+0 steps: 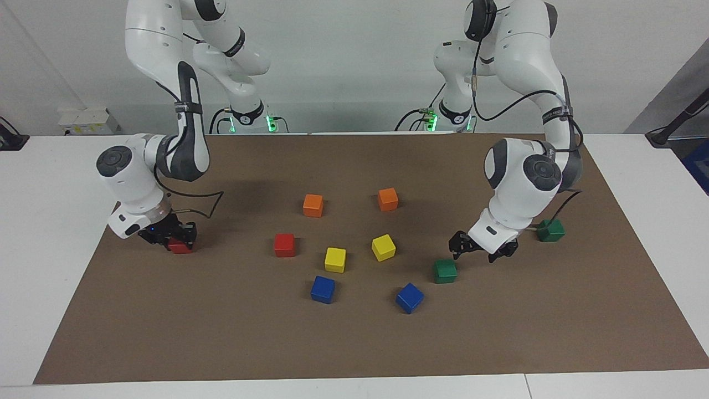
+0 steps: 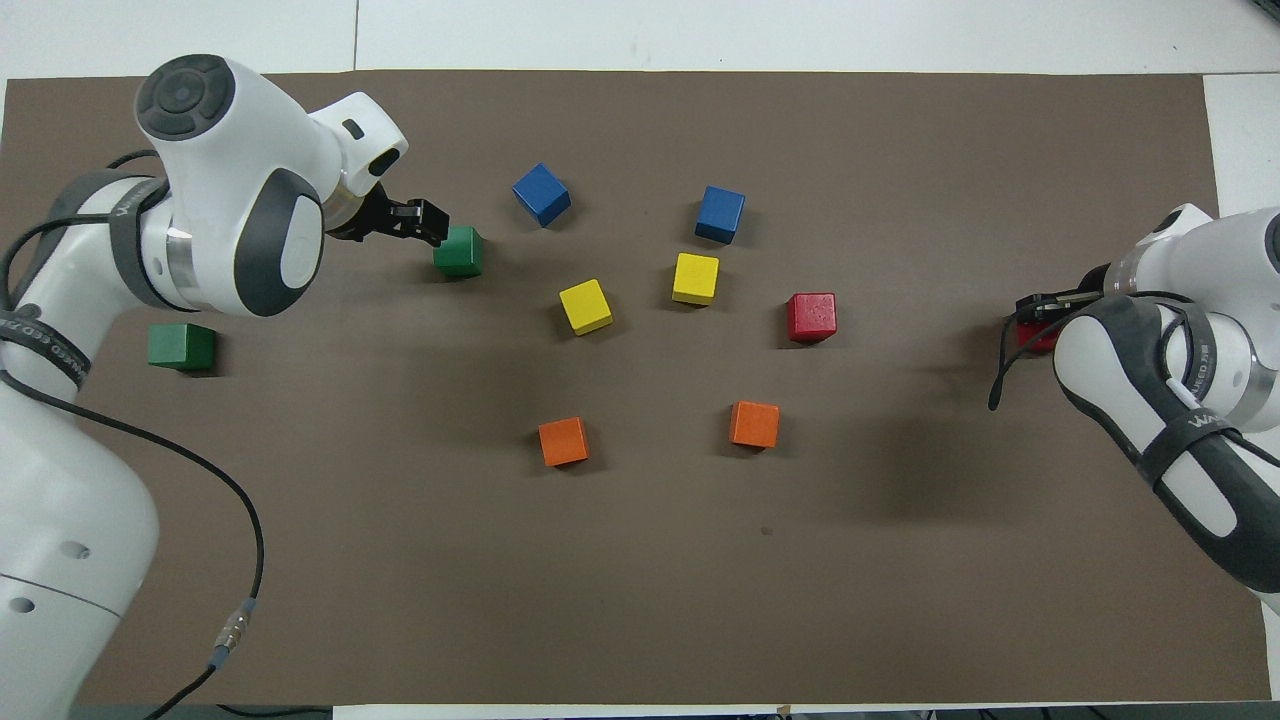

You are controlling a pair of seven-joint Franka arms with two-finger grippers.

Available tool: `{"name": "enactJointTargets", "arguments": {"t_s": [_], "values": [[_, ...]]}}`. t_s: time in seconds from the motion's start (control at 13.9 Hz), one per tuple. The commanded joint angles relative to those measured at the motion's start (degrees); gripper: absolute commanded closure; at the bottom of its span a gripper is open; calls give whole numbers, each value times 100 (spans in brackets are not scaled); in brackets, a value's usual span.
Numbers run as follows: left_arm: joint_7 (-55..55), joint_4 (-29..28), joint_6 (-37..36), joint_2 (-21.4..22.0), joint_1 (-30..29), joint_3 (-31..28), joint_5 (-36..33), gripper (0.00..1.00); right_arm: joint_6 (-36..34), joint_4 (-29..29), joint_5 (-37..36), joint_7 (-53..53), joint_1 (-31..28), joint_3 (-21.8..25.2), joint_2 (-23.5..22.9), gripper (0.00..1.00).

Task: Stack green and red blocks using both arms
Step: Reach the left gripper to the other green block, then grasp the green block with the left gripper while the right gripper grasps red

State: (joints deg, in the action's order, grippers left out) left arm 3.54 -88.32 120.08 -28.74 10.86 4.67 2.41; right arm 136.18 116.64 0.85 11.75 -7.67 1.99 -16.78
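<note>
My right gripper [image 1: 173, 237] is down low at a red block [image 1: 180, 246] near the right arm's end of the mat, and the block sits right under it; in the overhead view the gripper [image 2: 1040, 305] covers most of that block [image 2: 1038, 338]. A second red block [image 1: 284, 244] [image 2: 811, 317] lies free near the middle. My left gripper [image 1: 481, 249] [image 2: 405, 220] is open and empty, low over the mat beside a green block [image 1: 445, 271] [image 2: 458, 251], not touching it. The other green block [image 1: 550, 230] [image 2: 182, 346] lies nearer the left arm's end.
On the brown mat [image 1: 354, 343] lie two orange cubes [image 1: 313, 205] [image 1: 388, 199], two yellow cubes [image 1: 335, 259] [image 1: 383, 247] and two blue cubes [image 1: 323, 289] [image 1: 409, 297], all grouped around the middle.
</note>
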Motion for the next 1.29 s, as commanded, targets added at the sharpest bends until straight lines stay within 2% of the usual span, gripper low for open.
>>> {"name": "enactJointTargets", "arguments": {"t_s": [0.0,0.22,0.57,0.86,1.0,1.08,1.15,1.22], "values": [[6,210,130,-220,206,-98,137,0,154,43,65,196,-41,-49,8,0],[50,315,174,-404,311,-107,137,0,-143,-158,65,153,63,-67,139,0],[357,263,552,-658,592,-124,58,0,-1242,-1098,47,-128,467,-67,272,0],[323,481,-53,-694,514,-116,-608,0,-1805,-1687,-146,-1163,1380,-67,254,0],[340,465,155,-695,566,-107,-593,0,-1788,-1645,-146,-1901,1907,-67,245,0],[366,404,295,-695,557,-115,-593,2,-1823,-1618,-146,-2200,2136,-67,245,0],[375,351,393,-686,557,-115,-593,17,-1797,-1575,-146,-2542,2312,-67,237,0],[375,325,437,-686,557,-115,-610,26,-1667,-1409,-146,-2789,2445,-67,228,0]]}}
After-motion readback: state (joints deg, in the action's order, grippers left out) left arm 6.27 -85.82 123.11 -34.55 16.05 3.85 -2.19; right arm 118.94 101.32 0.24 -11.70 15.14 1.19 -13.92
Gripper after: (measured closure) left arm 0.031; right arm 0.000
